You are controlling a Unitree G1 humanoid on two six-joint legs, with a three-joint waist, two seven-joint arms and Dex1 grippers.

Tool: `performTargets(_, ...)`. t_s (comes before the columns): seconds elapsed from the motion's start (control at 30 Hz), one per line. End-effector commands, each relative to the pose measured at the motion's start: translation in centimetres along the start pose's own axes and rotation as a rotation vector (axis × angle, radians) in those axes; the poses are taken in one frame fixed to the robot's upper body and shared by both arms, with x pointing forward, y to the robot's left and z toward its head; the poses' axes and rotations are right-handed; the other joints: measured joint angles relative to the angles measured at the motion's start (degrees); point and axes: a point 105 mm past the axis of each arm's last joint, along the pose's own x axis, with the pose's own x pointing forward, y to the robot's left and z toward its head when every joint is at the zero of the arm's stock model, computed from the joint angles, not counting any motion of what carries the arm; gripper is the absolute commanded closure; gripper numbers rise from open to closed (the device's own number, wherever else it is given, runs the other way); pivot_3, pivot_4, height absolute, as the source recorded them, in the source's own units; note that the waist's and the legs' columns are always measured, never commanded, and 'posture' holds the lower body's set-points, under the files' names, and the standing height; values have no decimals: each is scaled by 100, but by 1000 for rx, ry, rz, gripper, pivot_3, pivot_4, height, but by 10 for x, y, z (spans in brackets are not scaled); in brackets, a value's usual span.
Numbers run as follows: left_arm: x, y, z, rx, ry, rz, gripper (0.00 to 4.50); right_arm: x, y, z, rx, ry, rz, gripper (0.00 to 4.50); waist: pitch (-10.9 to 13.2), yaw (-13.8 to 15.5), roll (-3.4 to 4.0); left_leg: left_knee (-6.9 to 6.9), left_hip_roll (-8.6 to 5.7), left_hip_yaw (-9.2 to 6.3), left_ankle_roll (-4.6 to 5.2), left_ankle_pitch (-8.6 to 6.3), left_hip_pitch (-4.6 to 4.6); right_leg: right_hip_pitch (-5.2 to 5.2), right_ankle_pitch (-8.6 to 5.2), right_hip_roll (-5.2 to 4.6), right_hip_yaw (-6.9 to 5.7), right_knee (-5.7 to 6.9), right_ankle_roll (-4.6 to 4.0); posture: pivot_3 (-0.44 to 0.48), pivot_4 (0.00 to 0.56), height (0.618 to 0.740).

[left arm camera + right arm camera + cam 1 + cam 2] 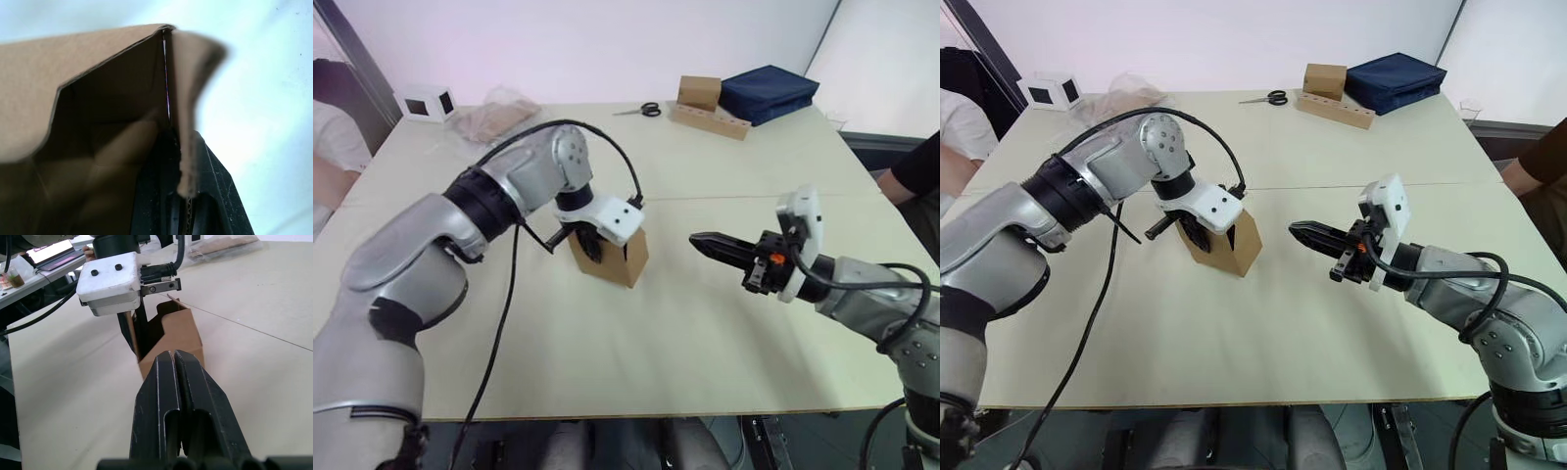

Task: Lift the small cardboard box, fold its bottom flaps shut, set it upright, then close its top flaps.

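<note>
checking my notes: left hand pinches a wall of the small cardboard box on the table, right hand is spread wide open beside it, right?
Not quite. The right hand is shut, its two black fingers pressed together, as the right wrist view shows. The rest stands: the left hand pinches a wall of the small cardboard box on the table, and the right hand is beside it, not touching.

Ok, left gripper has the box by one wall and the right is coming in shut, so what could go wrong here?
The left gripper pinches a single wall of the small cardboard box, which stands tilted on the table; thin cardboard may bend or slip. The right gripper, fingers shut, points at the box; a push could twist it out of the pinch.
</note>
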Motion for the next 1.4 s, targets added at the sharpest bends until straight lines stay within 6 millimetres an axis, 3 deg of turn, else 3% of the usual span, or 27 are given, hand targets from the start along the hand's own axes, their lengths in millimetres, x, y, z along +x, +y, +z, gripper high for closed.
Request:
performTargets(0.03, -6, 10, 9, 51, 31, 13, 3969, 1, 5, 10, -36, -39, 20, 4500, 0, 16, 0, 1, 0, 0, 0, 0, 0, 0, 0, 0, 0, 0, 0, 0, 150, 740)
performTargets(0.17, -17, 22, 21, 54, 29, 46, 2426, 2, 6, 9, -33, -41, 26, 4500, 2, 34, -3, 9, -2, -1, 0, 0, -5, 1, 0, -1, -2, 1, 0, 0, 150, 740)
performTargets(0.37, -34, 23, 23, 41, 17, 82, 185, 2, 5, 9, -33, -45, 23, 4500, 2, -21, -3, 3, -1, -1, 1, 0, 0, -1, 0, 1, -1, 4, 0, 0, 150, 740)
performTargets(0.5, -49, 16, 23, 14, -15, 105, 81, 4, 4, 9, -35, -49, 25, 4500, 2, -103, -3, 3, -1, -2, 1, 0, -2, -1, 0, 0, -1, 5, 0, 0, 150, 740)
performTargets(0.8, -114, 6, 14, -228, -263, 292, 81, 8, 1, 13, -48, -56, 29, 4500, 3, -141, -2, 4, -1, -3, 1, 0, -1, -3, -1, 1, -1, 9, 1, 0, 150, 740)
performTargets(0.93, -135, -3, -4, -295, -429, 406, 81, 13, -2, 11, -62, -55, 26, 4500, 3, -138, -1, 3, 0, -3, 1, 0, -1, -7, -2, 2, -1, 15, 0, 0, 150, 740)
performTargets(1.0, -139, -4, -12, -353, -522, 453, 81, 15, -4, 9, -69, -50, 19, 4500, 2, -138, 0, 5, 0, -2, 1, 0, 1, -6, -2, 1, -1, 17, 1, 0, 150, 740)
performTargets(1.07, -136, -10, -31, -432, -636, 518, 81, 19, -8, 5, -86, -40, 3, 4500, 1, -139, 2, 7, -1, -2, 1, 0, 0, -6, -2, 1, -1, 19, 1, 0, 150, 740)
performTargets(1.2, -116, -23, -62, -540, -750, 626, 1673, 26, -15, -7, -124, 7, -38, 4500, 0, -203, 3, 9, 0, -2, 0, 0, 4, -10, -3, 1, 1, 32, 0, 0, 150, 740)
performTargets(1.4, -72, -43, -94, -620, -737, 692, 4054, 34, -15, -25, -145, 63, -36, 4500, 2, -228, -1, 21, -1, -4, -11, 6, -8, -17, -3, -4, -1, 38, -1, 0, 150, 740)
